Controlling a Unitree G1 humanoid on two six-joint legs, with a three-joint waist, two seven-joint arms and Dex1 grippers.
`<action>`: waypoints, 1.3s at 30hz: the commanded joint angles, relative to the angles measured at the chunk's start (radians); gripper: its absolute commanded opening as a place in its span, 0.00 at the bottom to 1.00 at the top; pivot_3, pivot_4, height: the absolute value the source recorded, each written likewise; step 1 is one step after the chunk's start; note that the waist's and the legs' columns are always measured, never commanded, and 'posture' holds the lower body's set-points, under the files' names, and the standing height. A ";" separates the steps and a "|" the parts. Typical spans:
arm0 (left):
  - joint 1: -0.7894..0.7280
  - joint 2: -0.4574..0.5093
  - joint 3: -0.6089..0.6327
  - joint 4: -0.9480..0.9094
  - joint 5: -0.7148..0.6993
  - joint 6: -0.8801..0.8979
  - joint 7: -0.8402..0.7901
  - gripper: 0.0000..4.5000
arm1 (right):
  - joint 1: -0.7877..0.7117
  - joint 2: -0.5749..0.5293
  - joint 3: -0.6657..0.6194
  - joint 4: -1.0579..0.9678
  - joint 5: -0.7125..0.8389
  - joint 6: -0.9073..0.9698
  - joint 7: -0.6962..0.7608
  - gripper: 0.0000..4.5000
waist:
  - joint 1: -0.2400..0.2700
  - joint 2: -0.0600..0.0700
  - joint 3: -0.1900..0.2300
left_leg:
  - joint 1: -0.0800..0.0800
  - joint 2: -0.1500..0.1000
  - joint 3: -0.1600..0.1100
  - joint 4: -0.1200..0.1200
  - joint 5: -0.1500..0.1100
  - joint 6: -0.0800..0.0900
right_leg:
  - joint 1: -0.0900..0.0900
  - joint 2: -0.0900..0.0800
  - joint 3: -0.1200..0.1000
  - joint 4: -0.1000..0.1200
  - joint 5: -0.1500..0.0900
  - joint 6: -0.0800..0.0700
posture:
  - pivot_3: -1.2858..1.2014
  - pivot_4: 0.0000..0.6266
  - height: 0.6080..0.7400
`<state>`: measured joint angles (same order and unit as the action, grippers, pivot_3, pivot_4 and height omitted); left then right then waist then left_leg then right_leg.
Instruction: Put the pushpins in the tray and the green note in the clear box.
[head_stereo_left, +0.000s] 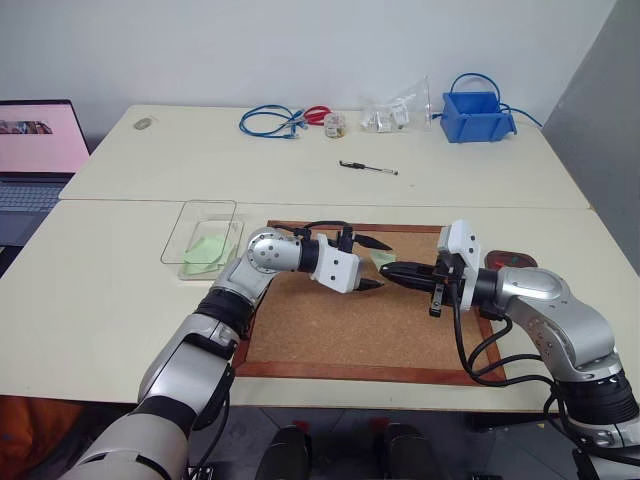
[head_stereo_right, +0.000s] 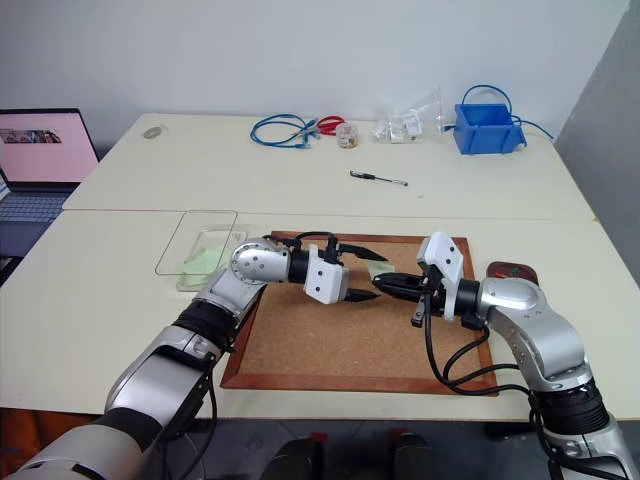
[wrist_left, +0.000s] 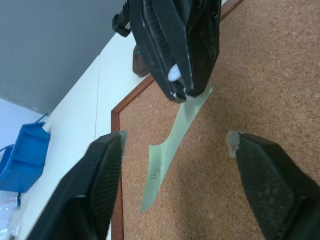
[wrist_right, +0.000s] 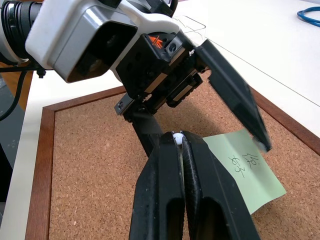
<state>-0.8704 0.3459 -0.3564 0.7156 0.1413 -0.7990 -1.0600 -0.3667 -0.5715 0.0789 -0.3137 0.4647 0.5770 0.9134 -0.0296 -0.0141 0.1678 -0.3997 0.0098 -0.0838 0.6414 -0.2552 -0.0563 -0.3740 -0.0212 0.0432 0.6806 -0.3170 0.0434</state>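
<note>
Cork board (head_stereo_left: 380, 320) lies across the near surface (head_stereo_left: 100, 290), and above its far middle we bring both arms together. Our right gripper (wrist_right: 176, 142) is clenched on one edge of the green note (wrist_right: 245, 172), holding the slip out toward our left. Our left gripper (wrist_left: 172, 145) faces it with jaws released, one on each side of the note's free end, its long axis running straight between them. We judge the left arm best placed to take it; the clear box (head_stereo_left: 200, 232) sits just left of the board.
</note>
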 joint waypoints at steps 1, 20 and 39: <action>-0.024 -0.001 0.011 -0.023 -0.009 -0.028 0.034 0.53 | -0.023 0.005 -0.005 -0.024 0.018 -0.005 0.000 0.00 | 0.000 0.000 0.000 | 0.000 0.000 0.000 0.000 0.000 0.000 | 0.000 0.000 0.000 0.000 0.000 0.000 | 0.52 0.24 1.00; -0.048 0.017 0.025 0.025 0.091 -0.137 0.207 0.01 | -0.074 0.003 -0.052 0.055 0.037 0.018 -0.015 0.00 | 0.000 0.000 0.000 | 0.000 0.000 0.000 0.002 0.000 0.000 | 0.000 0.000 0.000 0.001 0.000 0.000 | 0.52 0.24 1.00; -0.018 0.077 0.021 0.019 0.147 -0.218 0.319 0.01 | -0.130 -0.002 -0.176 0.091 0.199 0.217 -0.101 0.00 | -0.001 0.000 0.000 | 0.000 0.000 0.000 0.002 0.000 0.000 | 0.000 0.000 0.000 0.002 0.000 0.000 | 0.52 0.24 1.00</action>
<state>-0.8833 0.4219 -0.3484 0.7601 0.3008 -1.0129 -0.7858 -0.4772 -0.5674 -0.0762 -0.2049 0.6465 0.7945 0.8083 -0.0304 -0.0140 0.1677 -0.3997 0.0098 -0.0837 0.6436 -0.2552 -0.0562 -0.3740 -0.0213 0.0433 0.6827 -0.3169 0.0432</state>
